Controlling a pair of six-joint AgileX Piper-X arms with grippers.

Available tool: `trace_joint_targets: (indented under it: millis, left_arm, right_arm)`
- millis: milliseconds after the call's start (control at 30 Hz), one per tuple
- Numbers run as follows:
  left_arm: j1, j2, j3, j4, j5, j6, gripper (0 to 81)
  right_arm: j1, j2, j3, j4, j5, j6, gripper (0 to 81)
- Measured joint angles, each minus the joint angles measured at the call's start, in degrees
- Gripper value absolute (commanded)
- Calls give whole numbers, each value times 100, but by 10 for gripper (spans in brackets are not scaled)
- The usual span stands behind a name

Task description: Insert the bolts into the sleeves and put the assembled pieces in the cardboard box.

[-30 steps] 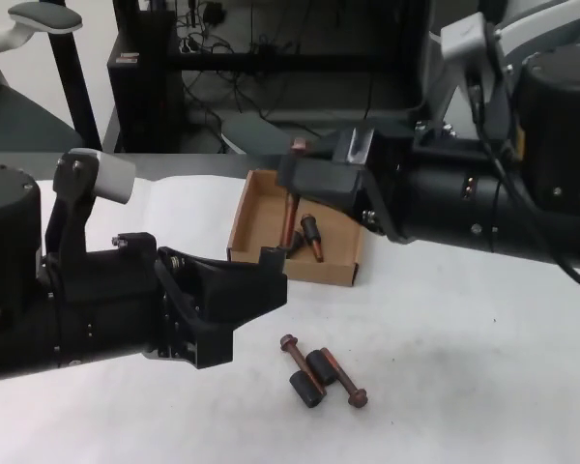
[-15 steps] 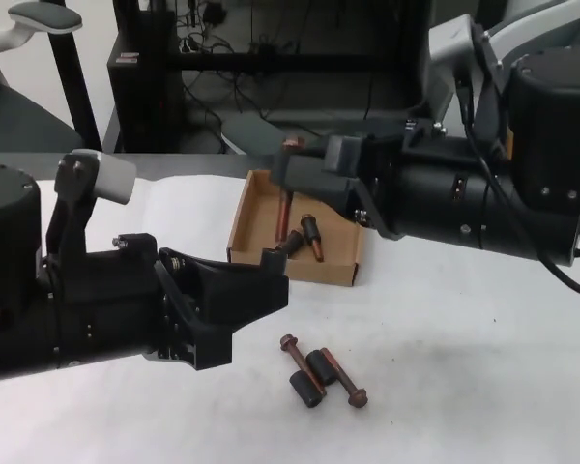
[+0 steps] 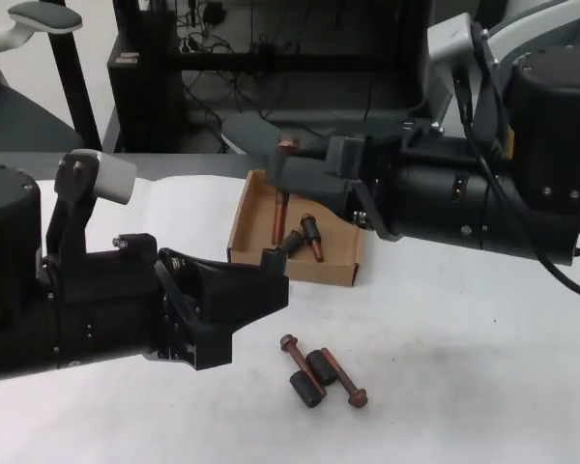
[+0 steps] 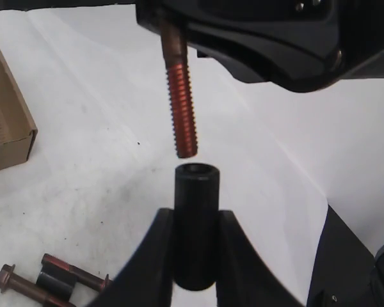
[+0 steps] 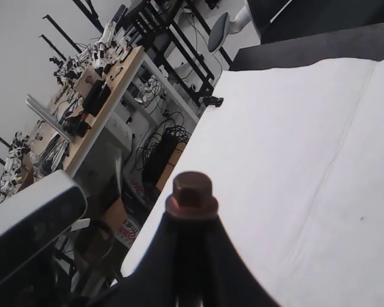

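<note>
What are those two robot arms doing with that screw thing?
They are putting a bolt into a sleeve. The left gripper holds a black sleeve upright. The right gripper holds a bolt just above the sleeve's hole, not yet inside. Finished pieces lie in the cardboard box, and two more bolts with sleeves lie on the bench.

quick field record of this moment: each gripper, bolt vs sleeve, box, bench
left gripper: shut on sleeve
right gripper: shut on bolt, threaded end toward the sleeve
alignment: bolt tip just short of sleeve opening, not yet in
cardboard box: bolt-and-sleeve pieces inside
bench: two more bolts with sleeves lying loose
</note>
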Motion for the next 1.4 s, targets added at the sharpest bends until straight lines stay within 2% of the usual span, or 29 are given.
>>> trace_joint_targets:
  millis: [767,1100,1400]
  left_arm:
    - [0,0,0,23,0,0,17]
    - [0,0,0,23,-181,0,17]
    - [0,0,0,12,-248,0,17]
  right_arm:
    - [148,0,-13,0,-186,-203,6]
    - [208,0,-13,0,34,-323,6]
    - [372,0,-13,0,265,-790,6]
